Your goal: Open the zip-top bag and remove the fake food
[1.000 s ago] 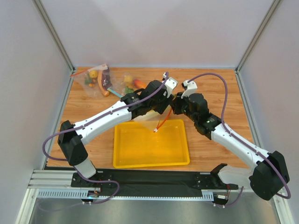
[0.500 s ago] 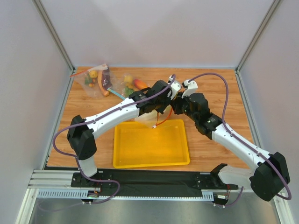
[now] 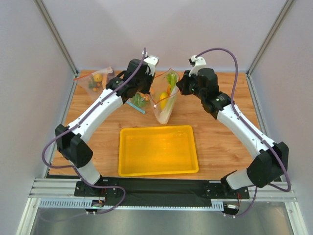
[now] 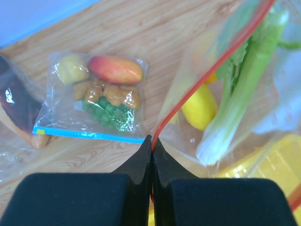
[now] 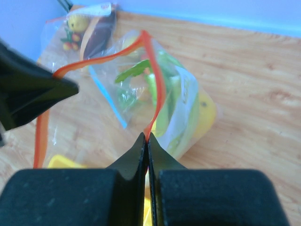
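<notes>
The zip-top bag (image 3: 165, 104) hangs upright above the wood, behind the tray, held by its red-orange zip strip (image 5: 155, 80). My left gripper (image 4: 152, 139) is shut on the strip's left side, and my right gripper (image 5: 146, 136) is shut on its right side. The two sides of the strip are pulled apart, so the mouth gapes. Inside is the fake food: the pale-green celery-like stalk (image 4: 244, 89), a yellow fruit (image 4: 200, 107) and a sliver of orange (image 4: 212, 77) behind them. From above, my left gripper (image 3: 154, 89) and my right gripper (image 3: 178, 88) flank the bag's mouth.
The yellow tray (image 3: 156, 149) lies just in front of the hanging bag. A clear bag with a blue zip strip (image 4: 94, 101) lies on the wood to the left, and a smaller bag with an eggplant (image 3: 100, 84) is at the back left corner. Walls enclose three sides.
My left gripper has shut on the zip strip. Both arms have risen and swung toward the back, lifting the bag off the tray's far edge and spreading its mouth.
</notes>
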`<action>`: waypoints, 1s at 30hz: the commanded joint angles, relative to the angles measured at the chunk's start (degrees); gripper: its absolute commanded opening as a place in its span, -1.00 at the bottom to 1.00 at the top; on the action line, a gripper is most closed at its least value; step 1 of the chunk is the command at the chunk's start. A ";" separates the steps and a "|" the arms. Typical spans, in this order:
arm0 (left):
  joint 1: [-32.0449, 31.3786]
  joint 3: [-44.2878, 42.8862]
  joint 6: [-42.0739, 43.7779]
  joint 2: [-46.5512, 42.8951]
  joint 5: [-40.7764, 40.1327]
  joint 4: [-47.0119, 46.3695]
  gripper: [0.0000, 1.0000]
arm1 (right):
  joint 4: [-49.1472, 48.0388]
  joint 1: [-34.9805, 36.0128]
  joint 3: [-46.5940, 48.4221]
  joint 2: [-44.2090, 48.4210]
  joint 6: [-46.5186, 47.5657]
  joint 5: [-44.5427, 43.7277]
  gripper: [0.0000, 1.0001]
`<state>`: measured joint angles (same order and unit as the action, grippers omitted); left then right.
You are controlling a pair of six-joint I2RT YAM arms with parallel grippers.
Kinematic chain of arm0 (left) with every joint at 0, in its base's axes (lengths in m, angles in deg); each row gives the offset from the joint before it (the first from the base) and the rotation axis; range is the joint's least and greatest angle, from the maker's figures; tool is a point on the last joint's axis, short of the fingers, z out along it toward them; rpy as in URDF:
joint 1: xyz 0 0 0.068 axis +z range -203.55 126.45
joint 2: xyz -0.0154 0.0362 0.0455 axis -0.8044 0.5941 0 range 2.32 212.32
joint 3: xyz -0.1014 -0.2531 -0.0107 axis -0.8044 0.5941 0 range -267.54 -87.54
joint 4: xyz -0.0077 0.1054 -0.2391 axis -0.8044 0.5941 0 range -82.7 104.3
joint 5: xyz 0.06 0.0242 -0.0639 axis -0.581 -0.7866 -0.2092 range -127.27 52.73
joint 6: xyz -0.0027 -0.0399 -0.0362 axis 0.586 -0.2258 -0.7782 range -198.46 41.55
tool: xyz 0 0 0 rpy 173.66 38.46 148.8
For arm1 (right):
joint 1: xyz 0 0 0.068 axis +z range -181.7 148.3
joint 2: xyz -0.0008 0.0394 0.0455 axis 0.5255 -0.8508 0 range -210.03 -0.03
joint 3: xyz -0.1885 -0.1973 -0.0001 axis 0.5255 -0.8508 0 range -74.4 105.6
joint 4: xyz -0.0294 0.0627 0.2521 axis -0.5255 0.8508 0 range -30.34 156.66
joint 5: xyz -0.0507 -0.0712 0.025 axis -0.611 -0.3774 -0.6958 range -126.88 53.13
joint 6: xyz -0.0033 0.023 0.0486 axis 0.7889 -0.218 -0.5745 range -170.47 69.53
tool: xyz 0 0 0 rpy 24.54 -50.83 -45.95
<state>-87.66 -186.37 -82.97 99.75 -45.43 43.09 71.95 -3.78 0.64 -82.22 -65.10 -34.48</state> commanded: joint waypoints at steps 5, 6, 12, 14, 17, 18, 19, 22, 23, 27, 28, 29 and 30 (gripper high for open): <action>-0.96 7.14 -7.42 -9.18 5.15 -2.56 -1.00 | 4.32 -5.42 2.13 -0.86 2.15 -1.95 -0.99; -0.96 10.81 -8.57 -9.97 6.39 -4.57 -1.00 | 4.32 -5.77 1.43 -0.78 2.24 -2.30 -0.99; -2.01 17.78 -12.36 -12.26 9.39 -8.54 -1.00 | 5.02 -6.74 -2.62 -1.56 2.15 -8.01 -0.99; -2.37 17.88 -12.36 -11.82 9.66 -8.72 -1.00 | 5.19 -6.83 -3.15 -1.74 2.24 -8.11 -0.99; -2.54 17.79 -12.36 -11.21 9.83 -8.90 -1.00 | 5.72 -6.83 -3.50 -1.83 1.89 -8.46 -0.93; -2.54 17.97 -12.45 -11.21 9.83 -9.07 -1.00 | 5.81 -6.74 -3.68 -1.31 1.80 -8.46 -0.89; -2.63 18.14 -12.71 -11.12 9.92 -9.16 -1.00 | 5.46 -6.74 -3.85 -0.87 1.71 -8.11 -0.83; -2.63 18.23 -13.41 -11.73 9.83 -10.21 -1.00 | 4.50 -6.74 -4.64 1.59 1.71 -7.06 -0.50; -2.63 18.14 -13.50 -11.82 10.01 -10.56 -1.00 | 4.41 -6.74 -4.73 2.38 1.80 -6.44 -0.33; -2.63 17.62 -14.29 -12.26 10.54 -10.65 -1.00 | 3.18 -5.52 -6.22 8.34 2.06 -4.94 -0.06; -2.63 17.53 -14.38 -12.70 10.62 -10.83 -1.00 | 2.57 -5.16 -6.66 9.50 2.24 -4.86 -0.03; -2.63 17.70 -14.64 -12.79 10.80 -10.92 -1.00 | 2.21 -4.64 -7.01 10.81 2.41 -4.85 -0.01; -2.63 17.88 -14.73 -13.05 10.80 -11.09 -1.00 | 1.86 -4.11 -7.37 13.18 2.50 -4.85 0.02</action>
<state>-90.30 -167.83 -96.26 88.95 -35.55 34.04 76.94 -9.20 -6.50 -75.43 -63.81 -39.60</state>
